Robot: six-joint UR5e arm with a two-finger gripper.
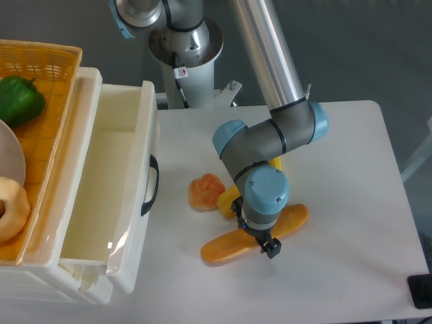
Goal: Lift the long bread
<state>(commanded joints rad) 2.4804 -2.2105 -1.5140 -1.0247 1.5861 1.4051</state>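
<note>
My arm comes down from the upper middle of the view, bends at the grey elbow and ends with its blue-capped wrist turned straight down over the white table (351, 202). My gripper (268, 244) sits low on the middle of the long bread (226, 247), which lies slantwise on the table, one end toward the front left and the other toward the right behind my wrist. My fingers show below the wrist; they are spread, not pinching the loaf. I count one long bread, one small round bun (206, 192) just beyond its left half, and one yellow banana (228, 200) mostly hidden behind my wrist. At the left stand one open white drawer (115, 202) and one wicker basket (57, 61) holding one green pepper (20, 99).
</note>
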